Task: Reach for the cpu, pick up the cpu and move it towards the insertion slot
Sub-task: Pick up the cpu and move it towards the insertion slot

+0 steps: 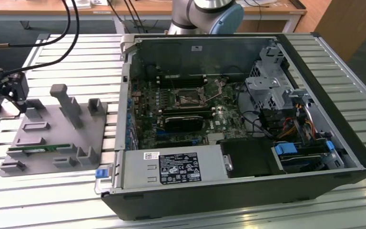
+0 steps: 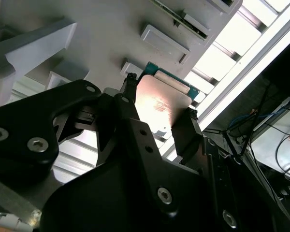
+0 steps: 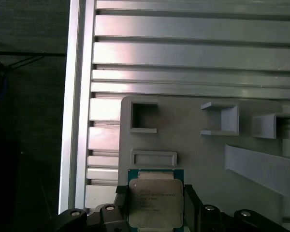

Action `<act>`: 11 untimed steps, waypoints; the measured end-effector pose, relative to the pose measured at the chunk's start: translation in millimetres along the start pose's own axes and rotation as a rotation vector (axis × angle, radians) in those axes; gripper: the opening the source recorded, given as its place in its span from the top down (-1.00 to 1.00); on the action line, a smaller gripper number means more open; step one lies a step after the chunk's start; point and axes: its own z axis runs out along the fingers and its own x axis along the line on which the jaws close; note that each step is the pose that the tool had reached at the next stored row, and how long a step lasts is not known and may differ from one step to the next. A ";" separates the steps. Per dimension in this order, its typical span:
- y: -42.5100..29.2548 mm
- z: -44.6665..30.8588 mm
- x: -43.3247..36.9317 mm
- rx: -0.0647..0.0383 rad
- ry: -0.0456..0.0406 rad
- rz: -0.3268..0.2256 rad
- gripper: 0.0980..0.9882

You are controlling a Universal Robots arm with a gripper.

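In both wrist views the cpu (image 3: 155, 205) (image 2: 160, 104), a flat square chip with a silvery top and a green rim, sits between my two black fingers. My gripper (image 3: 154, 193) (image 2: 161, 94) is shut on it, one finger on each opposite edge. The chip hangs just over the grey holder tray (image 3: 193, 145). In the exterior view my gripper (image 1: 15, 91) is at the tray's far corner on that view's left. The insertion slot (image 1: 188, 98), a dark square socket with a metal frame, lies on the green board inside the open computer case, well off towards that view's right.
The grey tray (image 1: 49, 143) carries upright posts (image 1: 65, 102), small pockets and a green memory stick (image 1: 40, 149). The open computer case (image 1: 234, 119) has tall walls, a drive cage and cable bundles. Everything rests on a slatted metal table (image 1: 55, 195).
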 end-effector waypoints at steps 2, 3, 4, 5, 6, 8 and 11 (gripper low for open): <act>0.1 -1.5 0.0 0.000 0.0001 0.000 0.00; 0.1 -2.2 0.0 0.000 0.0001 0.000 0.00; 0.2 -2.9 0.0 0.000 0.0001 0.000 0.00; 0.2 -3.6 0.1 0.000 0.0000 0.000 0.00; 0.3 -4.4 0.1 0.000 0.0001 0.000 0.00; 0.4 -6.0 0.1 0.000 0.0000 0.000 0.00; 0.6 -8.2 0.1 0.000 0.0001 0.000 0.00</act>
